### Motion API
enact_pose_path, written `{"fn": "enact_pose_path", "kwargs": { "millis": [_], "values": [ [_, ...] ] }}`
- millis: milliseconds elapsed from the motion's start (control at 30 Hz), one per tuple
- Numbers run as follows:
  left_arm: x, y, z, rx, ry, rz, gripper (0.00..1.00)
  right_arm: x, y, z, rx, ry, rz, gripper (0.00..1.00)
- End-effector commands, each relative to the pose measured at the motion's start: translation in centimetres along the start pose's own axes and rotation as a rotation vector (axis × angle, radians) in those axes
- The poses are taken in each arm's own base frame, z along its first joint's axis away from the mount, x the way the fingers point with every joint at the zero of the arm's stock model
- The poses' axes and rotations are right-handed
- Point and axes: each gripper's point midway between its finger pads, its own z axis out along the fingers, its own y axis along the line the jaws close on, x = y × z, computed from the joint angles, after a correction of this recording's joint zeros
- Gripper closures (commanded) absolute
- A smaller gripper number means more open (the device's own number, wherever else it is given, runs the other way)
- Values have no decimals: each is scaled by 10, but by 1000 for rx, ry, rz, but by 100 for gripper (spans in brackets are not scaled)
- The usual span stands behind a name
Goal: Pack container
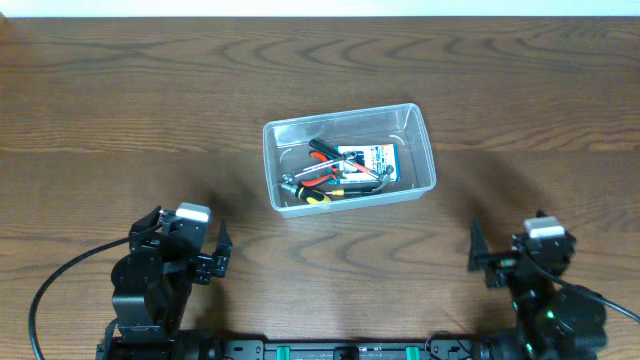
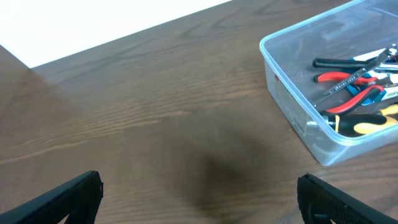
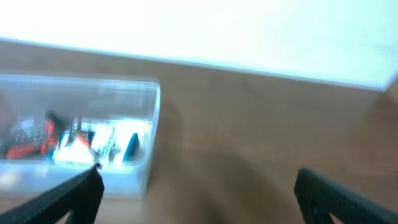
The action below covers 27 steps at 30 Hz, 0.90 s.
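Pack job looks pretty much wrapped up

The clear rectangular plastic container (image 1: 340, 115) sits mid-way across the brown wooden table (image 1: 120, 120), with red-handled pliers (image 2: 348, 78), a yellow-handled tool (image 2: 373, 121) and a small blue-and-white box (image 1: 375, 158) inside. The left gripper (image 2: 199, 193) and right gripper (image 3: 199, 186) are both spread wide, empty, well apart from it. Nothing loose in sight, so I'd guess there's nothing left to grab.
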Motion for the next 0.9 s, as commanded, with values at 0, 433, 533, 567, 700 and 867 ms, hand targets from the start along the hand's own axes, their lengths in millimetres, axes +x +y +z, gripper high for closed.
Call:
{"fn": "enact_pose_path", "kwargs": {
  "millis": [0,433,533,567,700,867],
  "values": [
    [0,1,0,-9,1,-15,2,16,11,18,-46,-55,-42,1],
    [0,1,0,-9,1,-15,2,49,-2,41,53,-152,-167,1],
    [0,1,0,-9,1,-15,2,58,-1,43,40,-126,-143,1],
    [0,1,0,-9,1,-15,2,58,-2,43,45,-125,-141,1],
    [0,1,0,-9,1,-15,2,58,-7,43,64,-124,-97,1],
    [0,1,0,-9,1,-15,2,57,-9,43,68,-128,-48,1]
  ]
}}
